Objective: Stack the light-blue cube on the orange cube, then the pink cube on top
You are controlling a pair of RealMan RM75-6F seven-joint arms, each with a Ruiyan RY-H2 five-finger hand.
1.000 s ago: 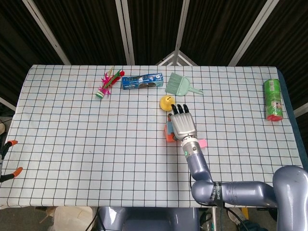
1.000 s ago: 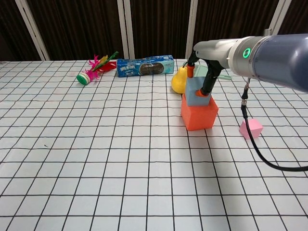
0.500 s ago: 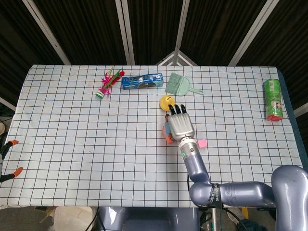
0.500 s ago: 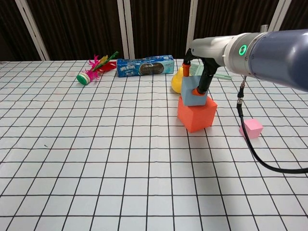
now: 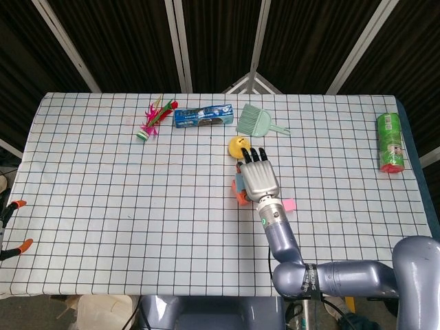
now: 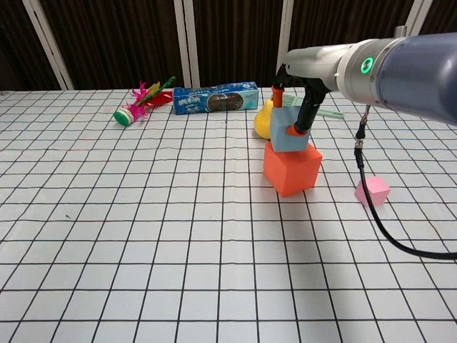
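Right hand pinching the light-blue cube, which sits atop the orange cube near the bench centre. The pink cube lies apart at 3 o'clock; a yellow pear stands just behind, at 12 o'clock.

A feathered shuttlecock, a blue biscuit packet and a green hand brush are ranged along the far edge of the checked tablecloth. A yellow pear-shaped toy is placed nearer. A green can is laid far right.
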